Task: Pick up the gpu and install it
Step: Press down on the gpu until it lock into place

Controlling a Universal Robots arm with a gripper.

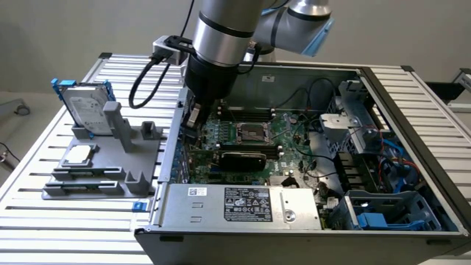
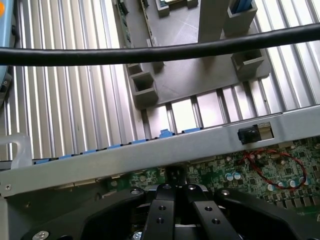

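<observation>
The gripper [image 2: 175,192] is shut inside the case [image 1: 243,207], its tips hidden; the gpu [image 1: 241,160] sits on the motherboard [image 1: 283,130].

Bright, even daylight – soft shadows, mild glare on the ribbed table [image 1: 66,212].

gpu [image 1: 241,160] – upright in mobo slot

We see the holder tray [image 1: 103,165] beside the computer case [image 1: 309,223], on the exterior view's left; the gpu [image 1: 239,160] sits inside.
</observation>
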